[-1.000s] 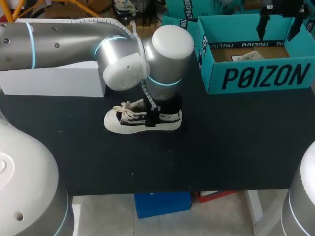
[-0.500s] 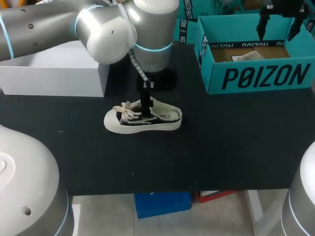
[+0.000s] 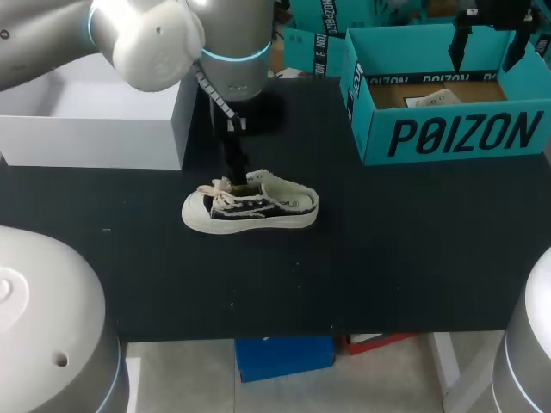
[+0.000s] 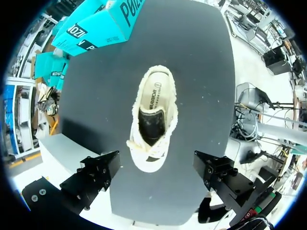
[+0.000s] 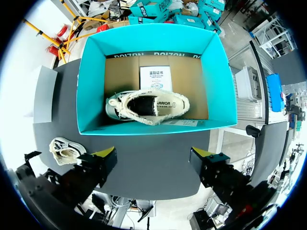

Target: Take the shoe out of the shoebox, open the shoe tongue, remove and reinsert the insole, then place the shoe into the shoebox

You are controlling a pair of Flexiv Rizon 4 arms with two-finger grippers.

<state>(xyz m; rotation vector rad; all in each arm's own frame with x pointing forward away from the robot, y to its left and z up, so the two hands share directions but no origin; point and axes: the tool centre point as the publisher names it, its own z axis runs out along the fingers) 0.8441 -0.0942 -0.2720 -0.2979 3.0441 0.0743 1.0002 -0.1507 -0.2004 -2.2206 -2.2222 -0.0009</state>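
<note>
A white-and-black canvas shoe [image 3: 250, 206] with cream laces lies on its sole on the black table, toe to the left. My left gripper [image 4: 156, 167] hangs open above it, fingers wide apart and touching nothing. Straight below the gripper is the shoe [image 4: 152, 115], its insole showing through the mouth. In the head view one dark finger [image 3: 232, 148] stands just behind the shoe. The teal shoebox [image 3: 448, 129] sits at the back right. My right gripper [image 5: 152, 155] hovers open over the box [image 5: 91, 86], which holds a second shoe [image 5: 146, 106] and a white card [image 5: 156, 78].
A white box lid [image 3: 95, 129] lies at the back left, under my left arm. The black tabletop [image 3: 387, 258] stretches between the shoe and the front edge. More teal boxes [image 3: 314, 43] stand behind the table.
My left gripper opened, let go of the shoe, and rose up and back toward the left rear. The shoe stays where it was. The right arm has not moved.
</note>
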